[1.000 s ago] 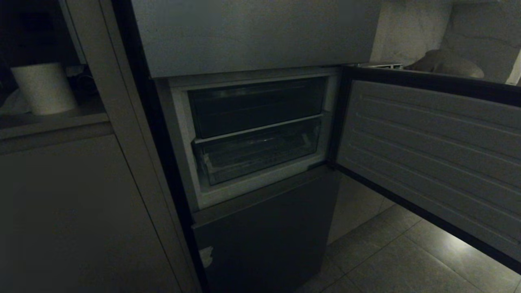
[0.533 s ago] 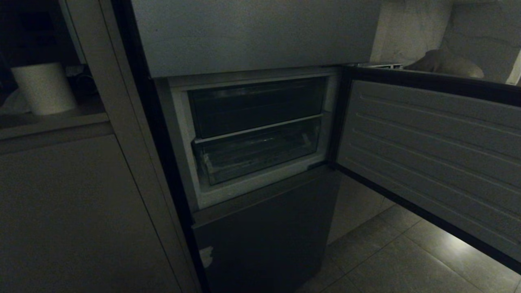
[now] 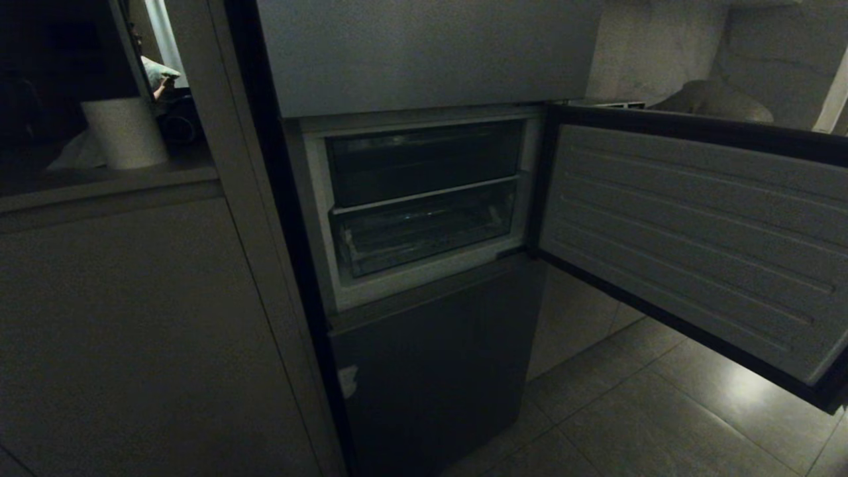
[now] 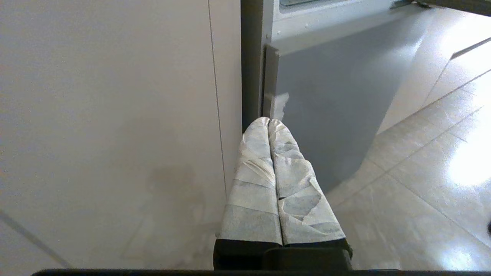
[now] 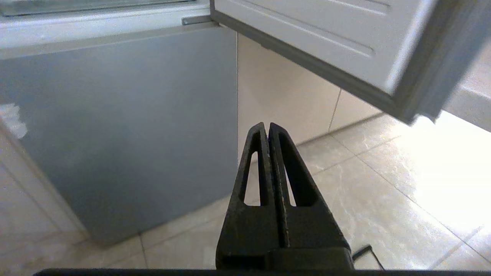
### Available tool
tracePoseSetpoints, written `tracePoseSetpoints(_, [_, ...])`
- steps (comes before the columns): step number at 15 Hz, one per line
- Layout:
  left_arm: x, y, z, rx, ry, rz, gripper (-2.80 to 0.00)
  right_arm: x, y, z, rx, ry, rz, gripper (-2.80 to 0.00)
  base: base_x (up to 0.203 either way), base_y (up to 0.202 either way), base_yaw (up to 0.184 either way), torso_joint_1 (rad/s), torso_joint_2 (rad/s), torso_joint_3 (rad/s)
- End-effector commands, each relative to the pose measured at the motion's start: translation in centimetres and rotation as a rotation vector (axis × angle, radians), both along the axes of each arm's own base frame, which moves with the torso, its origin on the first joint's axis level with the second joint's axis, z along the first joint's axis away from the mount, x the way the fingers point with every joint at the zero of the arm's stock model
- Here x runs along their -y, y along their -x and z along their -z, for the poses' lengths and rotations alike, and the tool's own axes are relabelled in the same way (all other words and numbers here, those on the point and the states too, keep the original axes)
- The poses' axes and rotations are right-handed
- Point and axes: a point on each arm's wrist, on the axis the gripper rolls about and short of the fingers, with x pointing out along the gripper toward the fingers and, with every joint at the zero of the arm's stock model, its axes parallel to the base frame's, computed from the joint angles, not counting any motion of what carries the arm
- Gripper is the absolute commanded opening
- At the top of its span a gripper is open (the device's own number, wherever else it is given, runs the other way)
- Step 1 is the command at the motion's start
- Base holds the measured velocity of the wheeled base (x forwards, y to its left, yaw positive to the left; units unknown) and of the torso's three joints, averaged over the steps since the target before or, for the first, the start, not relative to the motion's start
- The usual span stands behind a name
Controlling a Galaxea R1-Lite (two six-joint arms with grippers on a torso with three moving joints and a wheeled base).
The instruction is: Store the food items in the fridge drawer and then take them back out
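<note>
The fridge's middle compartment stands open in the dim head view. The clear fridge drawer (image 3: 424, 228) sits pushed in under a darker compartment (image 3: 424, 162). I see nothing red inside it; the food items are out of view. Neither arm shows in the head view. My left gripper (image 4: 268, 120), fingers wrapped in white tape, is shut and empty, low before the seam between cabinet and lower fridge door. Shut and empty too, my right gripper (image 5: 266, 124) hangs low in front of the lower fridge door (image 5: 115, 126), above the tiled floor.
The open fridge door (image 3: 689, 232) swings out to the right at mid height, its corner (image 5: 414, 111) above the right gripper. A pale cabinet (image 3: 132, 331) flanks the fridge on the left, with a white paper roll (image 3: 126, 132) on its shelf. Tiled floor (image 3: 649, 424) lies below.
The whole head view has shifted: the fridge now sits slightly right and higher and looks smaller, so the camera has moved. The drawer and door stand as before.
</note>
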Motion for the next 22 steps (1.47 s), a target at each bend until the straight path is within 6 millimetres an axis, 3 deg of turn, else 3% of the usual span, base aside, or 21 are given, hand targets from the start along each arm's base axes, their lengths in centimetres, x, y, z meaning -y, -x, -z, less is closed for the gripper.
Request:
tracePoseSetpoints(1, [0.0, 0.0, 0.0, 0.000, 0.000, 0.000, -2.80, 0.0, 0.0, 0.0, 0.002, 0.002, -0.001, -2.80, -0.194, 0.000, 0.001, 0.002, 0.00, 0.007])
tracePoseSetpoints(8, [0.0, 0.0, 0.0, -0.001, -0.001, 0.000, -2.80, 0.0, 0.1, -0.3, 0.003, 0.009, 0.005, -2.80, -0.038, 0.000, 0.000, -0.001, 0.00, 0.000])
tracePoseSetpoints(11, [0.0, 0.0, 0.0, -0.002, -0.001, 0.000, -2.80, 0.2, -0.1, -3.8, -0.032, -0.028, 0.096, -2.80, 0.000, 0.000, 0.000, 0.000, 0.00, 0.000])
tracePoseSetpoints(14, [0.0, 0.0, 0.0, -0.002, -0.001, 0.000, -2.80, 0.5, -3.8, -7.5, -0.197, -0.160, 0.239, -2.80, 0.000, 0.000, 0.000, 0.000, 0.00, 0.000])
tracePoseSetpoints(18, [0.0, 0.0, 0.0, -0.001, -0.001, 0.000, -2.80, 2.0, -8.5, -11.9, -0.120, -0.323, 0.498, -2.80, 0.000, 0.000, 0.000, 0.000, 0.00, 0.000])
tracePoseSetpoints(22, [0.0, 0.0, 0.0, -0.002, -0.001, 0.000, -2.80, 8.3, -15.2, -13.6, -0.024, -0.383, 0.688, -2.80, 0.000, 0.000, 0.000, 0.000, 0.00, 0.000])
